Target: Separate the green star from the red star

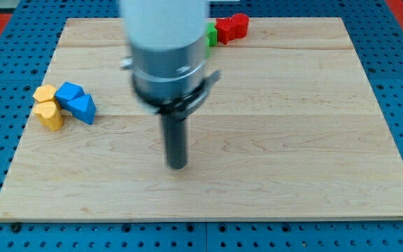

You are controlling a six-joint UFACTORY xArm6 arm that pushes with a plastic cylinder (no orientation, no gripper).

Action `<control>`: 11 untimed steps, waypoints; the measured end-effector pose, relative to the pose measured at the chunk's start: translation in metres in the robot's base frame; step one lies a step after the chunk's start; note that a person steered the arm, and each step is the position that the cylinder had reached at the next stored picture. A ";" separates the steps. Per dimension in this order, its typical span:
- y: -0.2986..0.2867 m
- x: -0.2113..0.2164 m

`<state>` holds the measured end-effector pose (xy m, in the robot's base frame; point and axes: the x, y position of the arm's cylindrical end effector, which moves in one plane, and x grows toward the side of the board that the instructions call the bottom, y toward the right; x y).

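The red star (231,28) and green star (211,33) are sitting touching at the desk's (313,140) top edge, the green one mostly hidden behind the arm. My tip (178,166), a bare rod tool holding nothing, is standing mid-desk, well apart from them; separation is apparently not yet begun.

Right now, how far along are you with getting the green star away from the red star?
Nothing looks done: the green star, mostly hidden behind my arm, sits right against the red star at the view's top. My tip is mid-board, well below both, touching no block. Left: reach the pair and push them apart.
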<state>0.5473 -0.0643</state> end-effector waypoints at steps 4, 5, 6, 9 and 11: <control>-0.210 -0.082; -0.240 -0.103; -0.240 -0.096; -0.124 -0.097; -0.145 -0.073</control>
